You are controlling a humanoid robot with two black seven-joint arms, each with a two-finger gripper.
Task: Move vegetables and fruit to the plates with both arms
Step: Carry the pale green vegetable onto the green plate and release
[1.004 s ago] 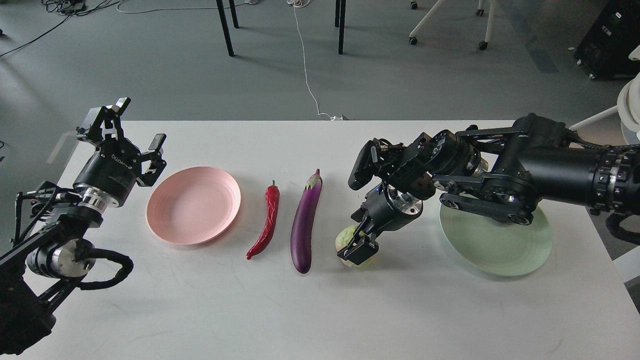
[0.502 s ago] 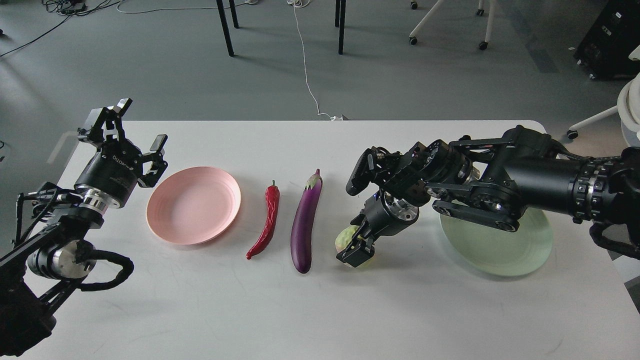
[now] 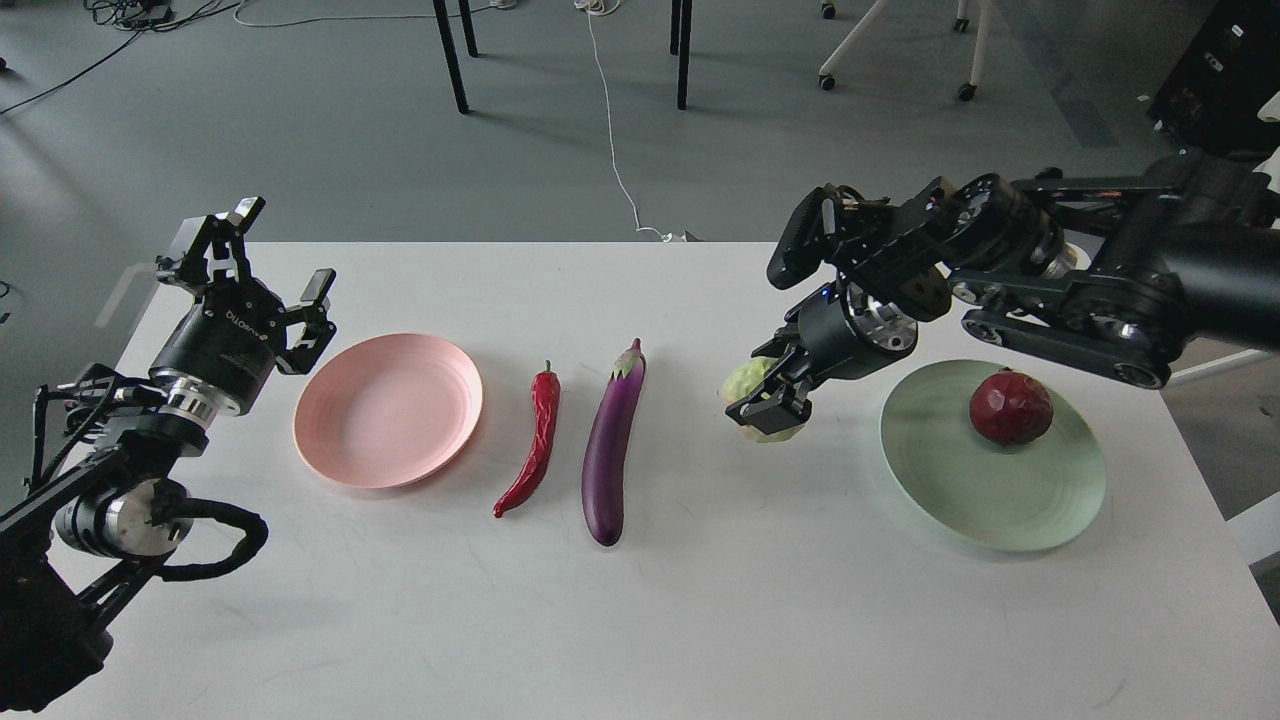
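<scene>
Left gripper [image 3: 262, 258]: fingers are spread wide and nothing is held; it is raised over the table's [image 3: 640, 620] far-left corner.
Pink plate [image 3: 388, 410]: set just right of the left gripper, empty, flat on the table.
Red chili pepper [image 3: 533, 443]: laid lengthwise right of the pink plate, well apart from both grippers.
Eggplant [image 3: 610, 445]: laid beside the chili, stem cap pointed away; to the left of the right gripper.
Yellow-green fruit [image 3: 763, 400]: gripped by the right gripper's fingers and seemingly lifted clear of the table.
Right gripper [image 3: 768, 400]: fingers are clamped on the yellow-green fruit, pointed downward and leftward.
Green plate [image 3: 990, 480]: placed to the right of the right gripper, on the table.
Dark red fruit [image 3: 1010, 407]: rested on the far part of the green plate, apart from the right gripper.
</scene>
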